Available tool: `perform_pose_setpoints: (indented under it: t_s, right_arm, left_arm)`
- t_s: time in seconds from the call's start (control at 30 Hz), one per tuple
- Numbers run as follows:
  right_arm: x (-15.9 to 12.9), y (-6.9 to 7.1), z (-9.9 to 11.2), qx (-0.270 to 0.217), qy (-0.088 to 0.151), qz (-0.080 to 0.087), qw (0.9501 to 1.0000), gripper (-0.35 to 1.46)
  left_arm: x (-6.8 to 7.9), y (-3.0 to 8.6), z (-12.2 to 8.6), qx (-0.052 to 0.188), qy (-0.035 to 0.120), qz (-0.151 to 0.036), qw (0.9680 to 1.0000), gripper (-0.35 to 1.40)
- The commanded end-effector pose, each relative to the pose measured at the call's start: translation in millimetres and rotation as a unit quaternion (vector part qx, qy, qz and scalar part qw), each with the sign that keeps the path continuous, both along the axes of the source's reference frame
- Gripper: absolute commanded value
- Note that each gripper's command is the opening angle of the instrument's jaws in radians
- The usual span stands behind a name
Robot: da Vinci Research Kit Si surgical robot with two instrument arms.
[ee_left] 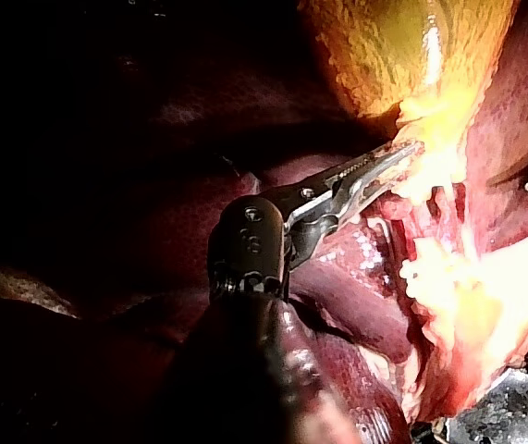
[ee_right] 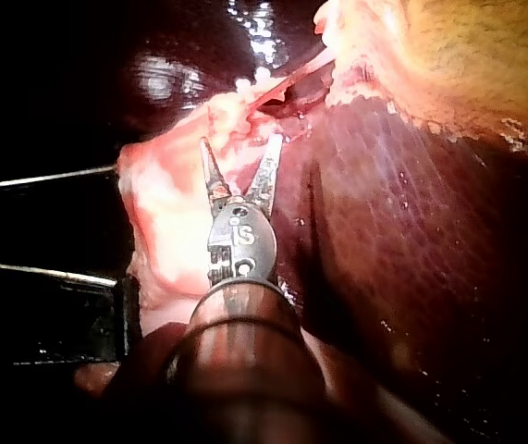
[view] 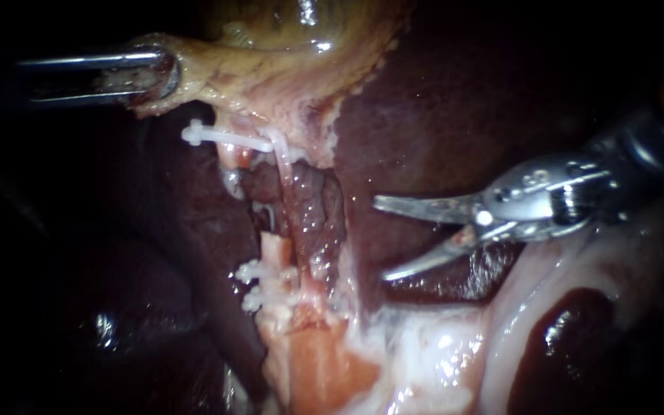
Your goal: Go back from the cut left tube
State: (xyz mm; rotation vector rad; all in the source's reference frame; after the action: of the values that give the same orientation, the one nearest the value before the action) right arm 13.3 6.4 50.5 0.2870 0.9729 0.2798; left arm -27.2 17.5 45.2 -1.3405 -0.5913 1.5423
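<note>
Retreat looks mostly done, little left: right tool, blades agape w/ nothing held, sits clear of cut tube btwn clips; left tool grips gallbladder.

Left instrument enters level, jaws apparently clamped on gallbladder edge. Right instrument angled in, blades parted, holding nothing.

endoscope: close, facing liver | 2 wrist views: from each arm, close, looking tipward | shared: gallbladder edge
</note>
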Motion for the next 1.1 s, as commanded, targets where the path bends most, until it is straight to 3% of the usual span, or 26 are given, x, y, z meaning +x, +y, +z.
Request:
perform_pose_setpoints:
  t_s: [0.03, 0.23, 0.57, 1.1]
  right_arm:
    - [-0.6, 0.0, 0.1, 0.000, -0.013, -0.006, 0.9999, 1.45]
    - [-3.1, 0.3, 0.7, -0.016, -0.050, -0.009, 0.9986, 1.45]
    - [-3.8, 0.6, 0.9, -0.014, -0.051, -0.009, 0.9985, 1.45]
    - [-4.1, 0.7, 0.9, -0.014, -0.051, -0.010, 0.9986, 1.45]
  left_arm:
    - [0.0, 0.0, 0.0, 0.000, 0.000, 0.000, 1.0000, -0.35]
    - [-0.2, 0.0, 0.0, 0.000, 0.001, -0.001, 1.0000, -0.35]
    - [-1.2, 0.0, 0.8, -0.002, 0.002, -0.003, 1.0000, -0.35]
    - [-5.2, -0.7, 4.8, -0.009, 0.002, 0.002, 1.0000, -0.35]
